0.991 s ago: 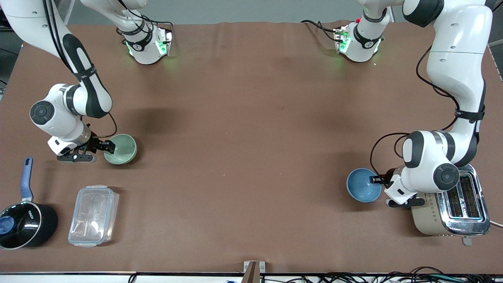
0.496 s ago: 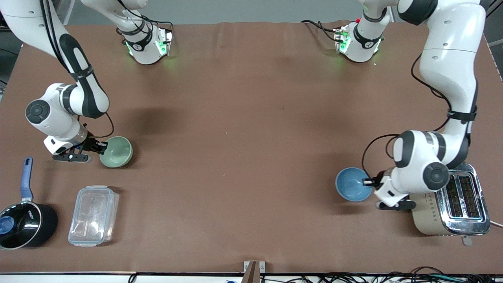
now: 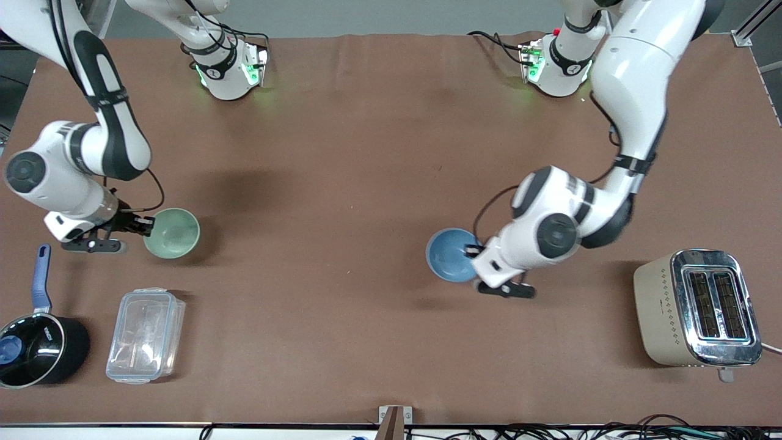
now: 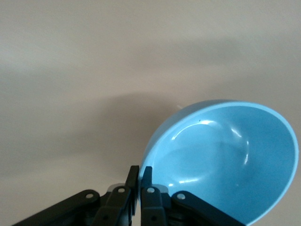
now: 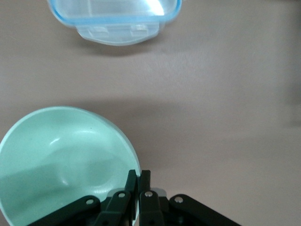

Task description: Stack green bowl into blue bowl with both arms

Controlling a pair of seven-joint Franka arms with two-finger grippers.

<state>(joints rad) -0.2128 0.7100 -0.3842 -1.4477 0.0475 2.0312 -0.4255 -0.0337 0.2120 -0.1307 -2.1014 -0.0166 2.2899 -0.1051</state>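
The green bowl (image 3: 173, 233) is held above the table toward the right arm's end. My right gripper (image 3: 148, 226) is shut on its rim. In the right wrist view the green bowl (image 5: 61, 160) fills one corner, and the gripper (image 5: 138, 176) pinches its rim. The blue bowl (image 3: 450, 254) is held over the middle of the table. My left gripper (image 3: 475, 250) is shut on its rim. In the left wrist view the blue bowl (image 4: 225, 160) is tilted, with the gripper (image 4: 140, 173) clamped on its edge.
A clear plastic lidded box (image 3: 145, 335) lies nearer the camera than the green bowl and also shows in the right wrist view (image 5: 115, 19). A black pot with a blue handle (image 3: 33, 342) sits beside it. A toaster (image 3: 696, 307) stands toward the left arm's end.
My left gripper has carried the blue bowl away from the toaster toward the table's middle. My right gripper has shifted the green bowl slightly toward its own end of the table.
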